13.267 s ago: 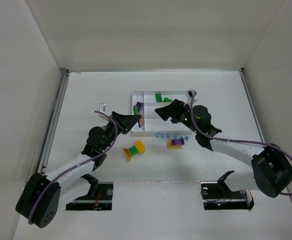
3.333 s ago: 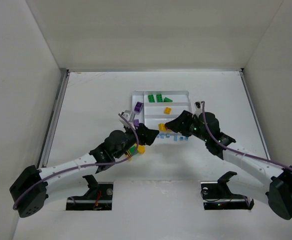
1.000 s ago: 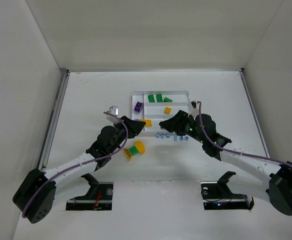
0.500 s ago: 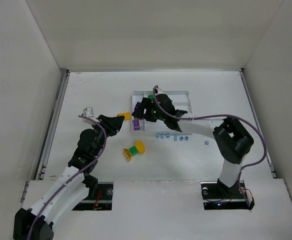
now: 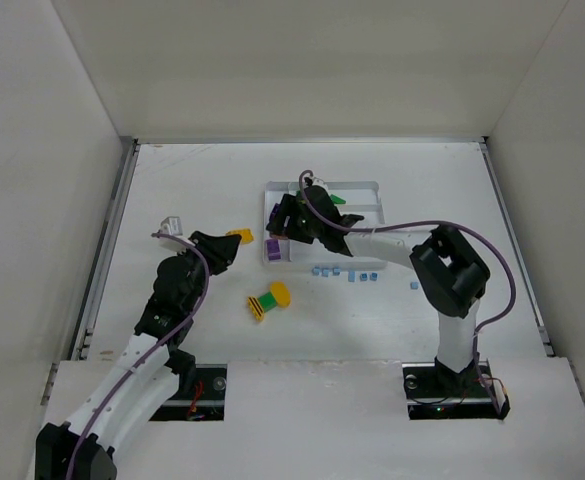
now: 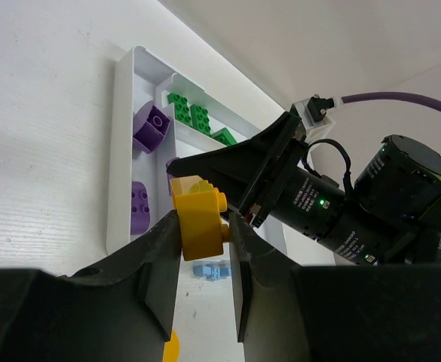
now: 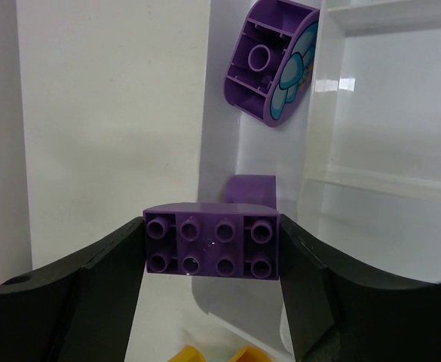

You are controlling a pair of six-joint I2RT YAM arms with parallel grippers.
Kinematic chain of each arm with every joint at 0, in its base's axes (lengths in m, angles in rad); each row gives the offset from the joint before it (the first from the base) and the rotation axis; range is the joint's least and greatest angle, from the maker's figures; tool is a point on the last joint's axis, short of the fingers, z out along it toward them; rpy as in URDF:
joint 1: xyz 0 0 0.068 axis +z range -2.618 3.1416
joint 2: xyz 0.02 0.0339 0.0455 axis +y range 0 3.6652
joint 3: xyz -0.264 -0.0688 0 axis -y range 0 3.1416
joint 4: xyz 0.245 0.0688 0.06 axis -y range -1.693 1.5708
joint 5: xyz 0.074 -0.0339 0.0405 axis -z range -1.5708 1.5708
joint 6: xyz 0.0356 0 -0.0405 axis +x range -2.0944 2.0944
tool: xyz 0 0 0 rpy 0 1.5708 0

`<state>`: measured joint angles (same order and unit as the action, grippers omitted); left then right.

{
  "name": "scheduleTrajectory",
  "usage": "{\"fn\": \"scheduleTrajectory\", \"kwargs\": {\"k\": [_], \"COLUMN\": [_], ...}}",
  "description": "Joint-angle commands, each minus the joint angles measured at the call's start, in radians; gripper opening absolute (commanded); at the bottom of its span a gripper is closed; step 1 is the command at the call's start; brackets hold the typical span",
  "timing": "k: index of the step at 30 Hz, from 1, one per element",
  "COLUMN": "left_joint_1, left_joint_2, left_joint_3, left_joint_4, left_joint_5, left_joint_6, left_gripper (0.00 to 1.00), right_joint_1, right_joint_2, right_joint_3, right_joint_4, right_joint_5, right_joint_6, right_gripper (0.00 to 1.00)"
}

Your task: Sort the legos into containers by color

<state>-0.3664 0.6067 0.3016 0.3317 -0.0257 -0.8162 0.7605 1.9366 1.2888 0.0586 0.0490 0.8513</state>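
As right gripper (image 7: 212, 226) straddles it, purple brick (image 7: 212, 249) seems clamped between the jaws

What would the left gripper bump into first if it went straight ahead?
Likely the right gripper, right behind its yellow brick; if lower, the tray wall. Depth is unclear.

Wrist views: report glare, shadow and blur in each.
Right wrist view: bright glare patches on the white tray divider, and the purple brick is sharp. Left wrist view: the yellow brick is crisp, while the dark fingers along the bottom show no detail.
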Motion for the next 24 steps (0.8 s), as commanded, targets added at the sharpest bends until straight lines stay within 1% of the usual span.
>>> {"fn": "scheduleTrajectory", "kwargs": {"k": [1, 4, 8, 12, 16, 18, 19, 20, 21, 22, 23, 24], "left_joint_1": [0.007, 0.008, -0.006, -0.025, -0.093, -0.137, -0.162, -0.186, -0.208, -0.235, -0.255, -0.271], "left_joint_2": [-0.002, -0.001, 0.004, 0.031, 0.137, 0.206, 0.249, 0.293, 0.341, 0.4, 0.451, 0.5], "left_joint_3": [-0.009, -0.005, -0.006, 0.016, 0.062, 0.089, 0.105, 0.123, 0.146, 0.178, 0.206, 0.23], "left_joint_4": [0.046, 0.04, 0.044, 0.049, 0.099, 0.148, 0.18, 0.211, 0.236, 0.262, 0.279, 0.3], "left_joint_5": [0.017, 0.018, 0.007, 0.014, 0.006, -0.003, -0.013, -0.022, -0.029, -0.037, -0.042, -0.045], "left_joint_6": [0.008, 0.009, 0.003, 0.003, 0.002, 0.002, 0.002, 0.002, 0.002, 0.005, 0.009, 0.011], "left_gripper": [0.17, 0.17, 0.17, 0.17, 0.17, 0.17, 0.17, 0.17, 0.17, 0.17, 0.17, 0.17], "right_joint_1": [0.004, 0.004, 0.004, -0.008, -0.054, -0.094, -0.111, -0.129, -0.146, -0.161, -0.175, -0.184], "right_joint_2": [-0.007, -0.025, -0.062, -0.128, -0.269, -0.37, -0.42, -0.471, -0.522, -0.568, -0.609, -0.646], "right_joint_3": [0.04, 0.033, 0.011, -0.035, -0.181, -0.288, -0.345, -0.399, -0.451, -0.495, -0.538, -0.575], "right_joint_4": [0.009, 0.017, 0.043, 0.061, 0.138, 0.181, 0.199, 0.216, 0.224, 0.227, 0.227, 0.227], "right_joint_5": [0.028, 0.025, 0.022, 0.031, 0.046, 0.049, 0.058, 0.069, 0.08, 0.089, 0.094, 0.095], "right_joint_6": [0.014, 0.017, 0.017, 0.006, 0.0, -0.014, -0.023, -0.032, -0.04, -0.047, -0.06, -0.07], "right_gripper": [0.73, 0.81, 0.86, 0.86, 0.85, 0.78, 0.71, 0.59, 0.46, 0.35, 0.29, 0.26]}}
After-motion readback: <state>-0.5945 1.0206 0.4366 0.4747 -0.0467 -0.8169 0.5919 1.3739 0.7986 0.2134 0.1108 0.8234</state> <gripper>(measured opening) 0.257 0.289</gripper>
